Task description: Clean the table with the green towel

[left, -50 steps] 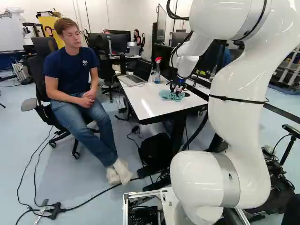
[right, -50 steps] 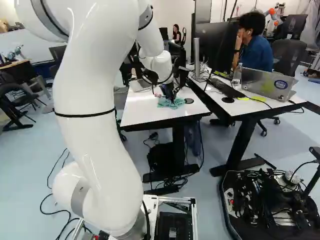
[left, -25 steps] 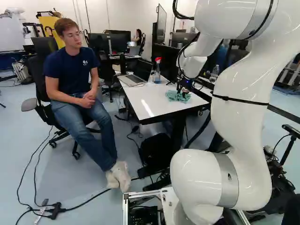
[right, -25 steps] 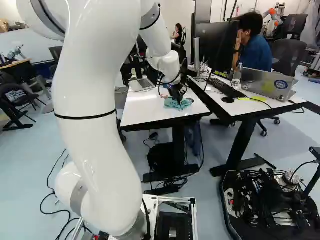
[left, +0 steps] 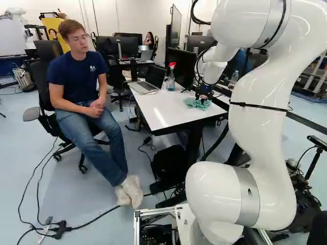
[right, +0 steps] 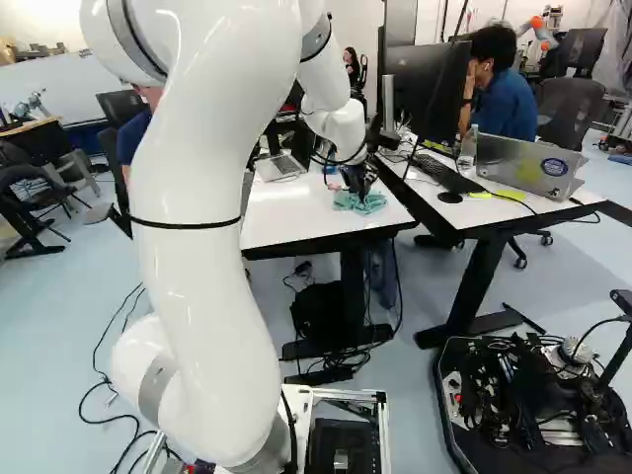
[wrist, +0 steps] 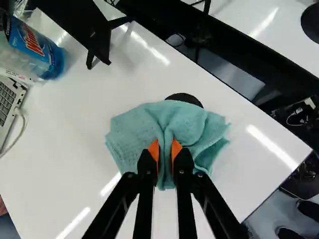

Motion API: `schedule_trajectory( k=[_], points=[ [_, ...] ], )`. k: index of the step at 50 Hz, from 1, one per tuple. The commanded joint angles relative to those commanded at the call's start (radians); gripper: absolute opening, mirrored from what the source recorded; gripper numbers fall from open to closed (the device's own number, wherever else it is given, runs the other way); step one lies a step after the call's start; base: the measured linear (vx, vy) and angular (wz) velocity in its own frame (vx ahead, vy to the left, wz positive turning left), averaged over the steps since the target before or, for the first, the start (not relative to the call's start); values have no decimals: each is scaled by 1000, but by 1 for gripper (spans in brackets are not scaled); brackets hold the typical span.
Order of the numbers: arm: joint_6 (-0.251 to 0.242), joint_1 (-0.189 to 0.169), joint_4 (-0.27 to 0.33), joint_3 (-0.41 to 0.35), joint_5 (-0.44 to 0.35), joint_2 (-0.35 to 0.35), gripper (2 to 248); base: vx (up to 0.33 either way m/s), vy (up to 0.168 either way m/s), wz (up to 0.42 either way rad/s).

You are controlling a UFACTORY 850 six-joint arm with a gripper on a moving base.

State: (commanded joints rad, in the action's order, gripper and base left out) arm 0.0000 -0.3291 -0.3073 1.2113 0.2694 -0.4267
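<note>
I am pinching the green towel in my hand, its cloth bunching up between both orange pads. In the wrist view, my hand is standing narrow around that fold, and the rest of the cloth is fanning out on either side and ahead of the fingers. The towel is lying on the white surface, towards the side nearer the neighbouring desk. A black disc is peeking out just beyond the towel's far edge, partly hidden by it. My arm is reaching out over the surface.

Well apart from the towel, a blue spray bottle is standing upright, and an open laptop is sitting near it. A dark panel is standing on splayed feet between the bottle and the gap separating the two tops. On the neighbouring desk, a monitor, a keyboard, a mouse and a silver laptop are resting
</note>
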Motion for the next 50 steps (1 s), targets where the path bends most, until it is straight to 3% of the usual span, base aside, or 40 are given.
schedule_trajectory(
  k=[26,50],
  points=[
    [0,71,0,74,0,-56,48,0,0,0],
    [0,131,0,10,0,-8,48,0,0,0]
  ],
)
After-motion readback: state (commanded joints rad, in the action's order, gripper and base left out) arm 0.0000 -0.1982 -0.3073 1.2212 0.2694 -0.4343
